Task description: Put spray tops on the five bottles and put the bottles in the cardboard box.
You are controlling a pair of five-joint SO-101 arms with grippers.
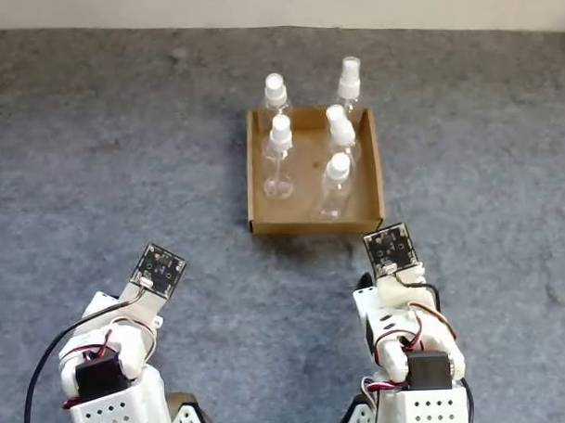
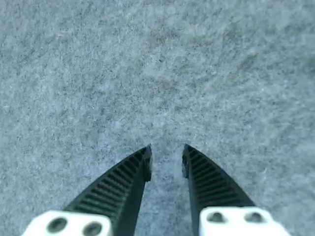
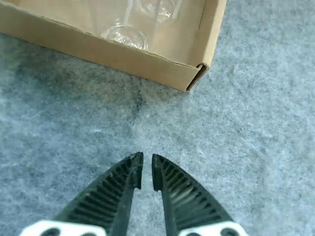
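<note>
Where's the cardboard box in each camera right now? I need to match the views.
High view: box at upper centre, on the mat.
Right wrist view: box wall ahead of the right hand.
Left wrist view: bare mat under the left hand.
Shared landmark: the box's near right corner, matching the high and right wrist views.

The cardboard box (image 1: 254, 180) looks matt, the plastic bottles (image 1: 279, 170) glossy, the table (image 1: 122, 143) felt-rough.

The left arm (image 1: 115, 347) and right arm (image 1: 407, 332) sat folded at lower frame, left end effector (image 2: 166, 156) slightly parted, right end effector (image 3: 147, 164) nearly closed.
</note>
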